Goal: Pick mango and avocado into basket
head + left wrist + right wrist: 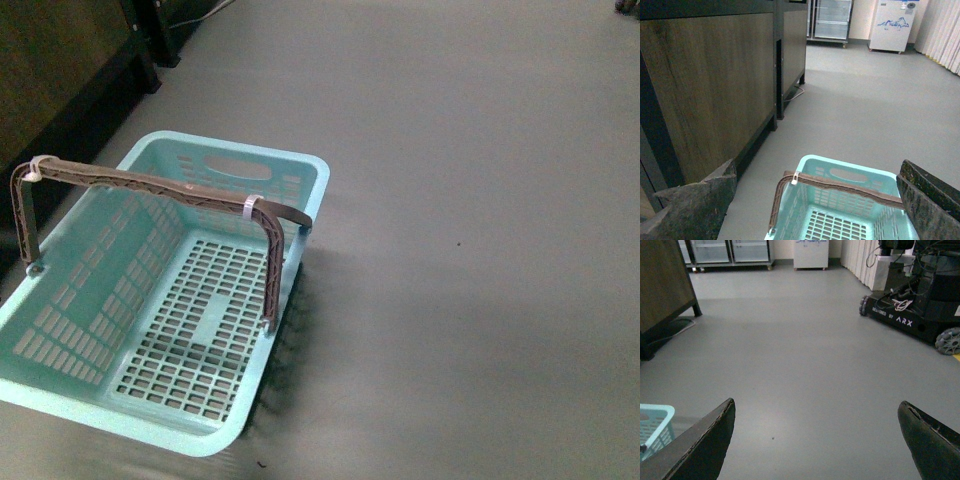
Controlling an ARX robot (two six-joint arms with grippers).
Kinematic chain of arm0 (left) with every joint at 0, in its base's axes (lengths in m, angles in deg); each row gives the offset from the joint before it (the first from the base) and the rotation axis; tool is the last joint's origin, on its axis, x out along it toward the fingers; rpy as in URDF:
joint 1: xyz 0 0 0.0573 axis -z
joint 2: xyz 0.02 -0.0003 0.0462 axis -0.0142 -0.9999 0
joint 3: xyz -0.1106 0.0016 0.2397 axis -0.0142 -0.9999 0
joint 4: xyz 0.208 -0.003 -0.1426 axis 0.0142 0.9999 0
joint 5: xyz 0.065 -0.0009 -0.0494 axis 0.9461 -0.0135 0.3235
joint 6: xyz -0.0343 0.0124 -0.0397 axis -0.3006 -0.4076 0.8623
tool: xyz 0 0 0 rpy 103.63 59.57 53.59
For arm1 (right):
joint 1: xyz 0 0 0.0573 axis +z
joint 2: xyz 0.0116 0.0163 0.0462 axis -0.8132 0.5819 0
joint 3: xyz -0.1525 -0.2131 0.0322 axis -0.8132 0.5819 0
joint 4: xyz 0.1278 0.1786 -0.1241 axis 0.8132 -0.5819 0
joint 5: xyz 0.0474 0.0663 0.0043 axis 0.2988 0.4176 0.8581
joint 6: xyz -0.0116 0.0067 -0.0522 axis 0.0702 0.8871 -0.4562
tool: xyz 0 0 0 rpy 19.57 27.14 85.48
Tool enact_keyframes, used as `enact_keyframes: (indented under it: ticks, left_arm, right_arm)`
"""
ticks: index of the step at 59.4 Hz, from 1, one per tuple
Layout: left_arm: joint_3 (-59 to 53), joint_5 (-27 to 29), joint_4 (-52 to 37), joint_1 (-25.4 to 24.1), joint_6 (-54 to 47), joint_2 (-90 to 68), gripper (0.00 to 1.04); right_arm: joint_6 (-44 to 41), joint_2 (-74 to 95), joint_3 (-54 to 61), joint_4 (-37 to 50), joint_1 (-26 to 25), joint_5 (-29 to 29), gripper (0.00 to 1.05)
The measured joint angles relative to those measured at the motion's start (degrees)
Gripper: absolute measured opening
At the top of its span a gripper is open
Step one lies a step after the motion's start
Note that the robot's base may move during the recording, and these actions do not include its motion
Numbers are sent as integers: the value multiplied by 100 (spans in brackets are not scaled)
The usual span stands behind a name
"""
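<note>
Slotted turquoise plastic basket (100, 290), brown handles (150, 183), matte grey floor (480, 250), left hand (817, 170) and right hand (816, 407) spread wide, empty.

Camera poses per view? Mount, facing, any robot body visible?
Front: on the body, looking down at floor and the basket; no arms show.
Left wrist: left arm, facing over the basket toward wooden cabinet; open left hand shows.
Right wrist: right arm, facing floor and another ARX base; open right hand shows.
Shared: basket in all three.
</note>
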Motion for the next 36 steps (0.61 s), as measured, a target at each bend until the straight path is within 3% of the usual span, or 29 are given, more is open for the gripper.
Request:
enact_keyframes:
  ticks: [30,36]
  left_arm:
    - [2,-4,2,0,0,-2,97]
    - [706,-374,1545,101,1694,-1001,97]
  right_arm:
    - [0,0,0,0,0,0,96]
    - [0,0,0,0,0,2,96]
